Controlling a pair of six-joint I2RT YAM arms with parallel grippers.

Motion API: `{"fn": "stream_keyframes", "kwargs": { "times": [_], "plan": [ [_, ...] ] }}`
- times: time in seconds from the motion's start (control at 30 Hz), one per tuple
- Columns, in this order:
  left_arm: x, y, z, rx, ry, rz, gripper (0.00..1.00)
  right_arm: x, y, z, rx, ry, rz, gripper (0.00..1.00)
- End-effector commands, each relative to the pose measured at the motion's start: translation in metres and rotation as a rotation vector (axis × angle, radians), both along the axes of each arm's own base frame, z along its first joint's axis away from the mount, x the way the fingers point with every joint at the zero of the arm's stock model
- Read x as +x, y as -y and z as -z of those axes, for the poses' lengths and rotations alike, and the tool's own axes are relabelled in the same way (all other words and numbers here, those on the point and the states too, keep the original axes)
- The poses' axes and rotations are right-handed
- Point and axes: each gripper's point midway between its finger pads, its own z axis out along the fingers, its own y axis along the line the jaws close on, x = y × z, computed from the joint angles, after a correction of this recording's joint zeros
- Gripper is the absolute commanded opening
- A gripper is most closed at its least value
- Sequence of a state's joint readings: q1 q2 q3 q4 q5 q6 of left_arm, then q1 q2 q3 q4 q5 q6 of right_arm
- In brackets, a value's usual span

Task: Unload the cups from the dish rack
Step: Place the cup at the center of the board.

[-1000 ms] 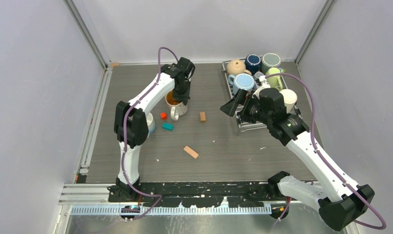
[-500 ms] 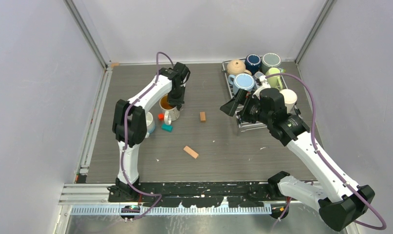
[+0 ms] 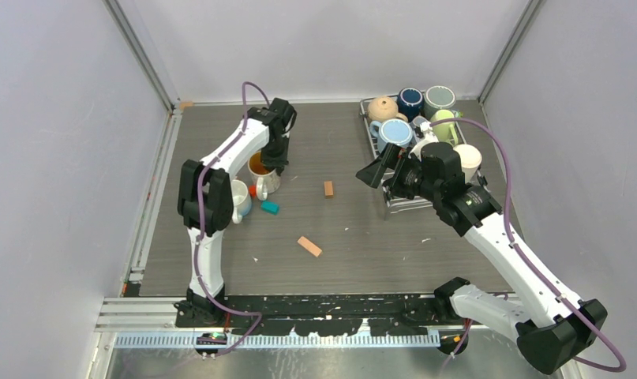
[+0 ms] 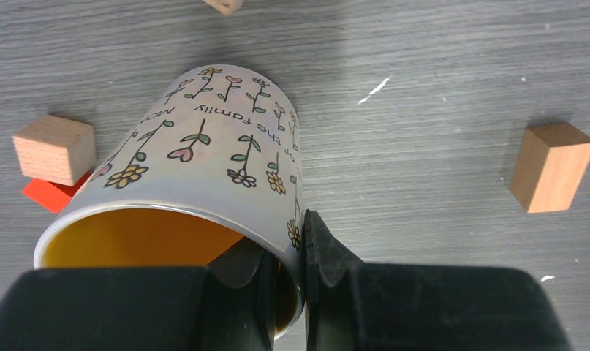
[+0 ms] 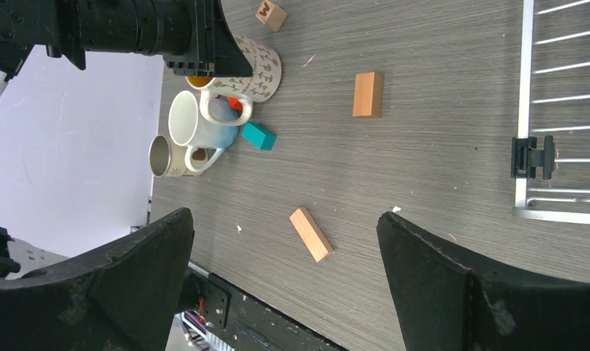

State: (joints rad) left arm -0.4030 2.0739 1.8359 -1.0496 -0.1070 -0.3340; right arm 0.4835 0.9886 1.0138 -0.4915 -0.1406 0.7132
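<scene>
While the left gripper (image 4: 300, 241) pinches the wall of the flowered cup (image 4: 204, 146), one finger inside the orange lining and one outside, the cup hangs over the left side of the table (image 3: 354, 253). It is just beside a red block (image 3: 252, 190) and a white-and-blue cup (image 3: 240, 197). A grip on the rim like that leaves the base free to be set down. My guess is that it is meant for this spot so the unloaded cups gather together; a small metal cup (image 5: 164, 156) stands there too. Whether its base touches the wood I cannot tell.

Among the flower stems runs print with the word "family", with a word starting "Mo" beside it. A wooden cube (image 5: 271, 12) nearby seems to carry a "W".

Over on the right, the right gripper (image 5: 283, 219) hovers by the near-left corner of the rack (image 3: 394, 207), fingers spread wide and holding nothing, ready, I think, for the next pick. At least seven cups sit in the rack: tan cup (image 3: 383, 107), navy cup (image 3: 410, 99), grey-green cup (image 3: 440, 96), light blue cup (image 3: 395, 132), small greyish cup, lime cup (image 3: 444, 125) and white cup (image 3: 467, 158).
</scene>
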Motion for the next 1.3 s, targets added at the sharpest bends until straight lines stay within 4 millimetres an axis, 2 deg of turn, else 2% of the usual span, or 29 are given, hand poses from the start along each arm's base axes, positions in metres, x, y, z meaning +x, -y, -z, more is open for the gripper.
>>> {"fn": "stream_keyframes", "kwargs": {
  "times": [0.0,0.17,0.5,0.77,0.97,1.27],
  "plan": [
    [0.016,-0.02,-0.019,0.059,0.069,-0.014,0.0,0.005,-0.005,-0.016,0.033,0.051,-0.005,1.0],
    [0.017,-0.023,-0.017,0.066,0.062,-0.016,0.0,0.005,-0.005,-0.015,0.031,0.049,-0.005,1.0],
    [0.013,-0.006,-0.019,-0.032,0.05,-0.012,0.01,0.004,-0.001,-0.014,0.014,0.046,0.004,1.0],
    [0.012,-0.002,-0.02,-0.054,0.044,-0.015,0.12,0.004,-0.002,-0.013,0.013,0.041,0.002,1.0],
    [0.016,0.0,-0.028,-0.067,0.066,-0.014,0.17,0.005,-0.003,-0.013,0.01,0.039,0.0,1.0],
    [0.019,0.002,-0.036,-0.074,0.076,-0.008,0.31,0.006,-0.002,-0.011,0.004,0.035,0.001,1.0]
  ]
}}
